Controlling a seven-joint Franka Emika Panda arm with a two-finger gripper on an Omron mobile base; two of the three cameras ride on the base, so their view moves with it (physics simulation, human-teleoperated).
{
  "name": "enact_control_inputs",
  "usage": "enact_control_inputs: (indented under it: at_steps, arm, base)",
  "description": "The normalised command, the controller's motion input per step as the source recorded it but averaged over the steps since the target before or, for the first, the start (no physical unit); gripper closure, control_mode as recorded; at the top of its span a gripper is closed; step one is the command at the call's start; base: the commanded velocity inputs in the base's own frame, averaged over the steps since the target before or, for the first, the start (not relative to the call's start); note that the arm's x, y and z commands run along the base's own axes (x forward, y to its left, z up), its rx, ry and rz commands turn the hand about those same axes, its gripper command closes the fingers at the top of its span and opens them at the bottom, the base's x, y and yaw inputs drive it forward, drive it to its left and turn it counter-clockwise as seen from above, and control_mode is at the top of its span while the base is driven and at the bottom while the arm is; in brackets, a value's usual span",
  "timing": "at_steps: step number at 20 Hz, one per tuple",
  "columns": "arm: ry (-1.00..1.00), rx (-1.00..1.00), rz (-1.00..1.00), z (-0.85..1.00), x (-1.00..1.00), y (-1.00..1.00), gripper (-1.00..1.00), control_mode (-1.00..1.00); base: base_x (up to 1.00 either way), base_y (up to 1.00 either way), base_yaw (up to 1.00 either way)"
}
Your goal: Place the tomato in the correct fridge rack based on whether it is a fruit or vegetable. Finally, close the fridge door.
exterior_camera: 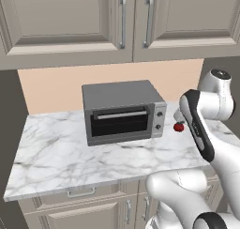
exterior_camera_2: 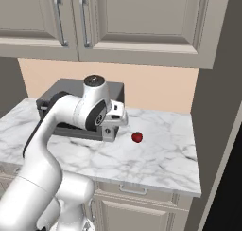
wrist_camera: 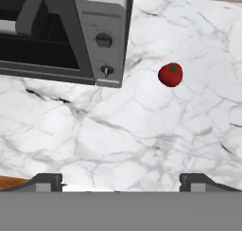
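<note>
The tomato (wrist_camera: pixel 170 74) sits loose on the marble bench (wrist_camera: pixel 118 140), just beside the toaster oven (wrist_camera: pixel 66 31) on its control-knob side. The end effector (wrist_camera: pixel 121 182) hovers above, fingers spread wide and empty. Small, glossy and round, the tomato looks light but slippery and easily bruised; a gentle grip across its widest part seems wisest.
</note>
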Motion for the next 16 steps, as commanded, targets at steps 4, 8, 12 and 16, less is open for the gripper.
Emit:
enact_control_inputs:
  at_steps: [4,8,12,16]
  arm:
    - [-0.03,0.00,0.00,-0.37,0.00,-0.44,-1.00,-1.00]
    - [-0.10,0.06,0.00,-0.41,0.04,-0.51,-1.00,-1.00]
    - [-0.04,0.04,0.01,-0.45,0.31,-0.30,-1.00,-1.00]
    - [0.00,0.02,0.04,-0.37,0.45,-0.19,-1.00,-1.00]
  base:
    - [0.00,0.00,0.00]
    - [0.00,0.00,0.00]
    - [0.00,0.00,0.00]
    - [0.00,0.00,0.00]
